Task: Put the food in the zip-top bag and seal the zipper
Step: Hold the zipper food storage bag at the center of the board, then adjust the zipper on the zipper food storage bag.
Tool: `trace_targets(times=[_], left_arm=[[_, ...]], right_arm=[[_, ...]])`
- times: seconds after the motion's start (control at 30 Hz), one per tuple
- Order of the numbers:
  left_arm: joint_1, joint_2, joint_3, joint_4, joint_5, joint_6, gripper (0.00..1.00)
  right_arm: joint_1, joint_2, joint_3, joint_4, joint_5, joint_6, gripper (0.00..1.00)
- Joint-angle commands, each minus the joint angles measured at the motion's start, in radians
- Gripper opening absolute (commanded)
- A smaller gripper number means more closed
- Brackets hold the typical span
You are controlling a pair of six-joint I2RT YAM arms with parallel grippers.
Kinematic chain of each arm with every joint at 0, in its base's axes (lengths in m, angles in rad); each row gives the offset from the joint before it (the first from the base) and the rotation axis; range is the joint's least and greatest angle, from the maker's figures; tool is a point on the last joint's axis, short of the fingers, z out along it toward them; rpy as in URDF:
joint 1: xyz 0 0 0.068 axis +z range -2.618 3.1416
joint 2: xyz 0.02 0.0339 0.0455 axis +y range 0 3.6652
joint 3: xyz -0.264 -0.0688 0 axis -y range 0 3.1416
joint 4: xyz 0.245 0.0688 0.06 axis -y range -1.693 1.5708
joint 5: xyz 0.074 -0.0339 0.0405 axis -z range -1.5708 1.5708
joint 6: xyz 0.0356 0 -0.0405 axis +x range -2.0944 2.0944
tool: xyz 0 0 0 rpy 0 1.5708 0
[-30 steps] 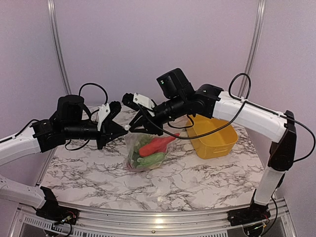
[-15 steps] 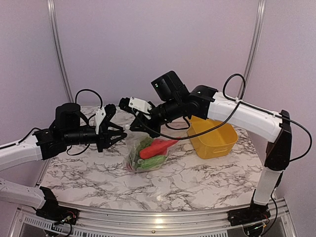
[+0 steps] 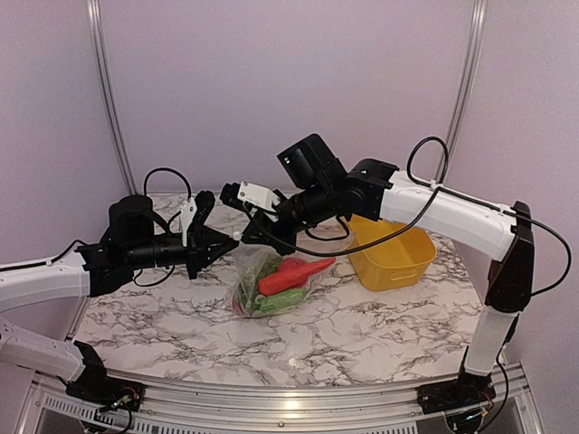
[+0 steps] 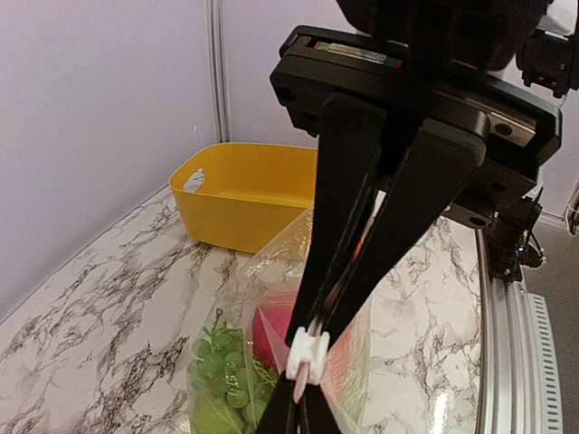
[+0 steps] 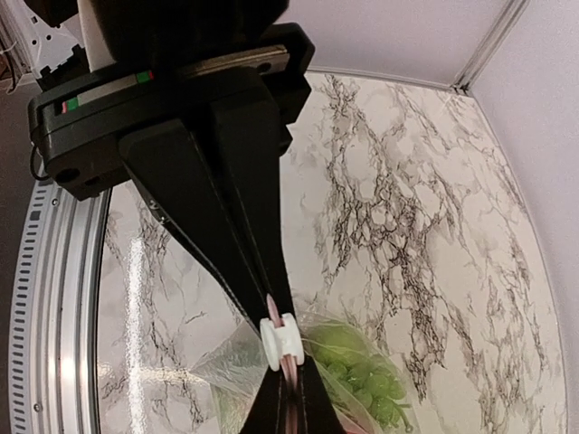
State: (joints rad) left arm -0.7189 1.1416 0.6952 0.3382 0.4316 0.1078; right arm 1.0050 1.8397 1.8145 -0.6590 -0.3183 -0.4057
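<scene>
The clear zip-top bag hangs by its mouth, its bottom on the marble table. Inside lies the food: a long red piece, a green cucumber and green grapes. My left gripper and right gripper meet tip to tip at the bag's top corner. Both are shut on the zipper strip, one on each side of its white slider. In the left wrist view my own gripper comes from below. In the right wrist view my own gripper is under the slider.
A yellow plastic basket stands on the table to the right of the bag and behind it, under the right arm; it also shows in the left wrist view. Metal rails edge the table's near side. Purple walls close in the back.
The right arm has swung left and the left arm has pushed in toward it. The two grippers now sit closer together over the bag's mouth. The bag and food shifted slightly.
</scene>
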Motion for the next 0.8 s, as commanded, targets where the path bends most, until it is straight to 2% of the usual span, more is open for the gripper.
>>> trace_targets(times=[0.0,0.1,0.13,0.17,0.2,0.23,0.33,0.5,0.77], left_arm=[[0.006,0.015,0.004,0.064,0.025,-0.004,0.00],[0.006,0.010,0.000,0.059,0.028,0.000,0.00],[0.006,0.008,0.002,0.053,0.031,0.006,0.00],[0.005,0.008,0.005,0.043,0.034,0.014,0.00],[0.004,0.007,0.009,0.028,0.038,0.029,0.00],[0.003,0.006,0.019,0.006,0.039,0.047,0.00],[-0.013,0.007,0.053,-0.087,0.033,0.135,0.00],[-0.026,-0.003,0.067,-0.129,0.011,0.190,0.00],[-0.028,-0.006,0.061,-0.130,0.012,0.183,0.00]], right_arm=[[0.004,-0.032,-0.006,-0.005,-0.002,0.023,0.03],[-0.002,-0.038,-0.008,-0.005,-0.004,0.027,0.04],[-0.005,-0.039,-0.008,-0.004,-0.008,0.029,0.07],[-0.007,-0.039,-0.008,-0.005,-0.014,0.031,0.12],[-0.006,-0.039,-0.007,-0.004,-0.015,0.033,0.24],[-0.006,-0.037,-0.006,0.000,-0.019,0.036,0.31],[-0.007,-0.023,0.008,0.001,-0.039,0.040,0.40],[-0.007,0.005,0.032,-0.004,-0.083,0.044,0.34],[-0.007,0.000,0.034,-0.011,-0.095,0.039,0.16]])
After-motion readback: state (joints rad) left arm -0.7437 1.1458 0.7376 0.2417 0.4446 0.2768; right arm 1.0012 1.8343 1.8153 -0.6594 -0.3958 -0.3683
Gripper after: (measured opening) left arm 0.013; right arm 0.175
